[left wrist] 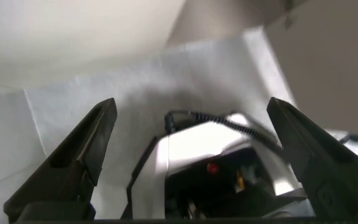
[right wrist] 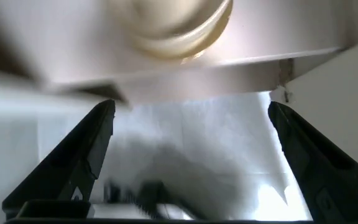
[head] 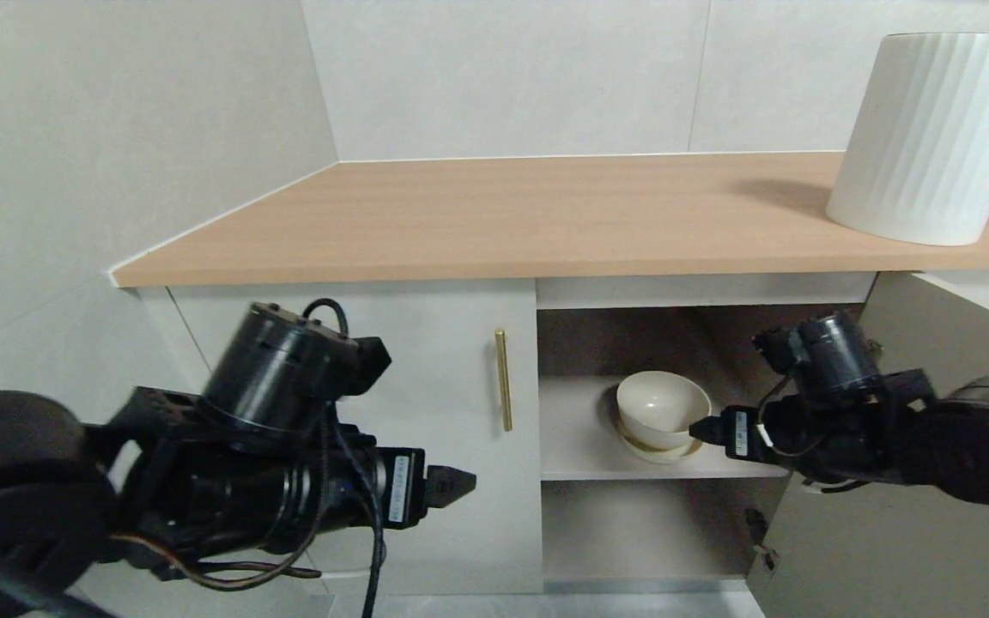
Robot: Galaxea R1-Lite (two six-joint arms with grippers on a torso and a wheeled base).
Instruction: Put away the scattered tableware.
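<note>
Bowls (head: pixel 662 405) sit stacked on cabinet shelf (head: pixel 580 451), right of closed door (head: pixel 426 360): looks like put-away spot. Your right gripper (head: pixel 702 427) hangs just beside stack, spread wide, empty. Your left gripper (head: pixel 460 482) waits before door, wide, holding nothing.

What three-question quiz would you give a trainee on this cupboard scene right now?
1. True or false: the cupboard door with the gold handle is shut.
2. Where are the stacked bowls? A) on the counter; B) on the shelf inside the open side of the cupboard; C) on the floor.
3. Fill in: the right gripper, in front of the bowls, has its fingers ____.

Key: 1 true; 2 B; 3 open.
</note>
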